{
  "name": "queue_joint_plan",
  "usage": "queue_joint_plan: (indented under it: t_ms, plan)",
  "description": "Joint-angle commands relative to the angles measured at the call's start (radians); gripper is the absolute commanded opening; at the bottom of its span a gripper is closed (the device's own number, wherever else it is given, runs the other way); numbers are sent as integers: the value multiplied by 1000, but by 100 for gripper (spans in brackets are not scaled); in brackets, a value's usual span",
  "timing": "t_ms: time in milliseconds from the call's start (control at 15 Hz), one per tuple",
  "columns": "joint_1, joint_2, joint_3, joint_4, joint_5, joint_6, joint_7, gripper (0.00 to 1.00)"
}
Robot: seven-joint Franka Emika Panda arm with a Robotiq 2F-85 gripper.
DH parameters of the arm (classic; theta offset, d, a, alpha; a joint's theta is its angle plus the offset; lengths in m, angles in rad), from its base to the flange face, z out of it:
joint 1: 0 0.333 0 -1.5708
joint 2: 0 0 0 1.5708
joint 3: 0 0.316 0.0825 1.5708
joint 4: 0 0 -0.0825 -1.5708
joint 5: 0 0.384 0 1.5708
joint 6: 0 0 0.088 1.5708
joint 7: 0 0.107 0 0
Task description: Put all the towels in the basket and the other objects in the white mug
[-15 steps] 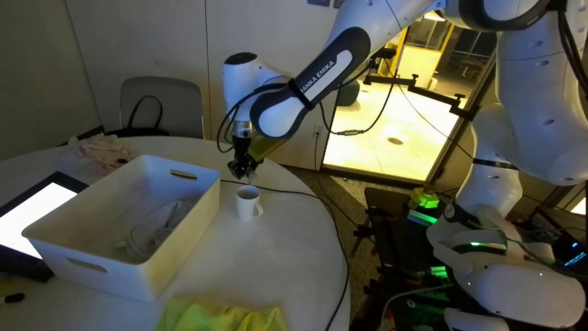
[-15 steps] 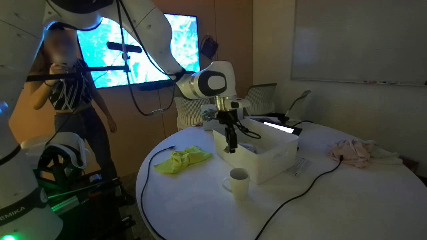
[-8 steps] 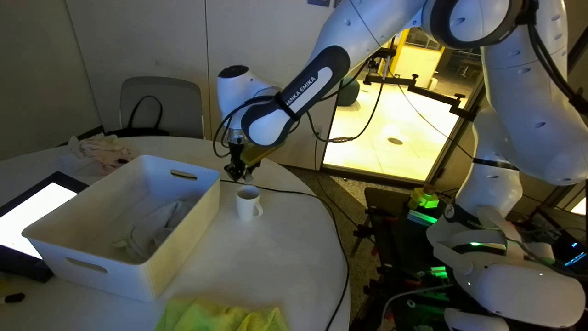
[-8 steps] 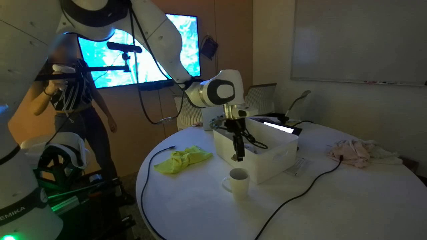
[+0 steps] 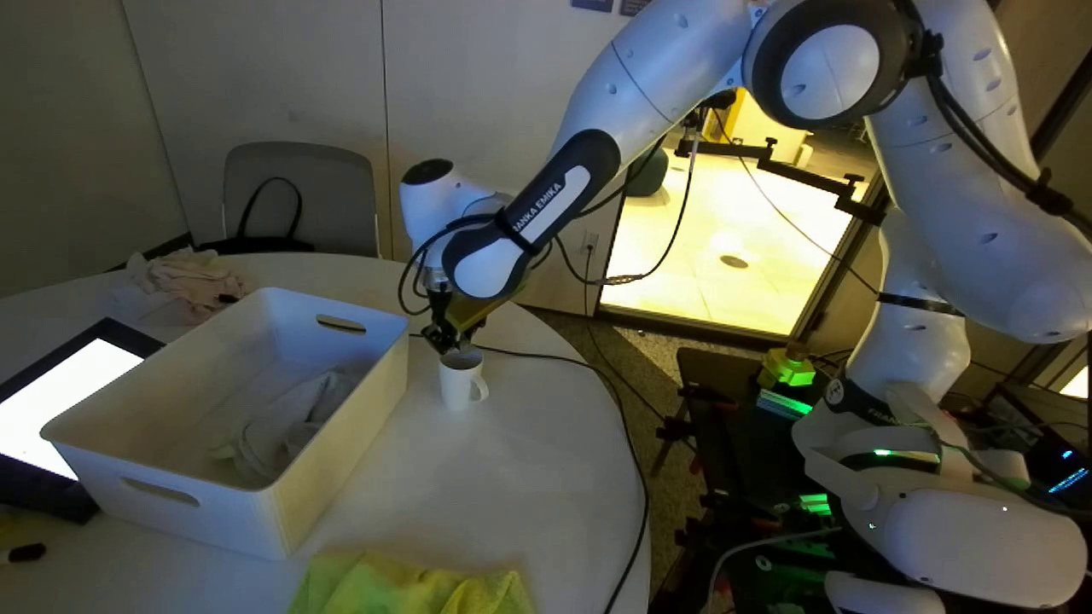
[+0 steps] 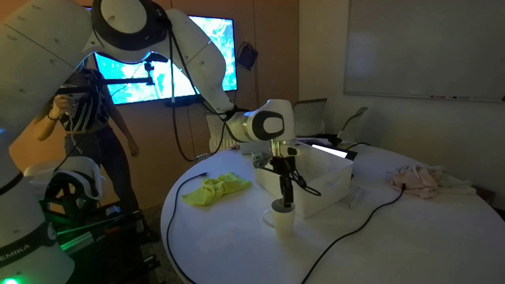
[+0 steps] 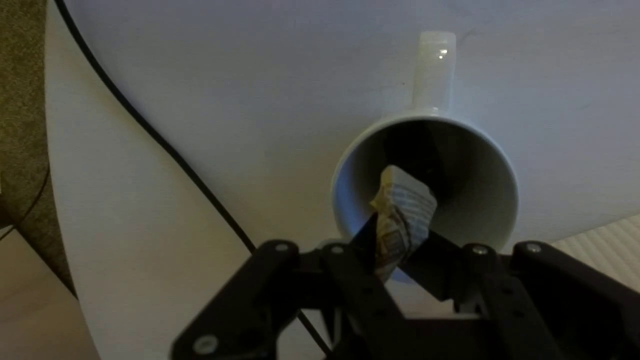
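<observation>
Wrist view, jaws gripping prob. wrapper, at mug mouth, blk cable across table

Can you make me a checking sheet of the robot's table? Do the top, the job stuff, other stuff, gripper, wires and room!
Surface: white table, edge rounded.
Job's things: white mug upright beside the basket, not touching; greyish towel inside the basket; yellow-green towel on the table.
Clutter: lit screen; pinkish cloths, can't tell if they count as towels.
Gripper: closed on a crumpled printed scrap, at the mug's mouth.
Cables: black cable running past the mug.
Surroundings: person standing, wall screen, chair.
</observation>
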Motion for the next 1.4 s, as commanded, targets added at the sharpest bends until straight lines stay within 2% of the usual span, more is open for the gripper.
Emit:
queue_joint_plan:
  t_ms: [0,1333]
  plan:
    - [-6,46,-6,53,17,-3,4,3]
    - [38,-19,-39,17,-11,6,33,4]
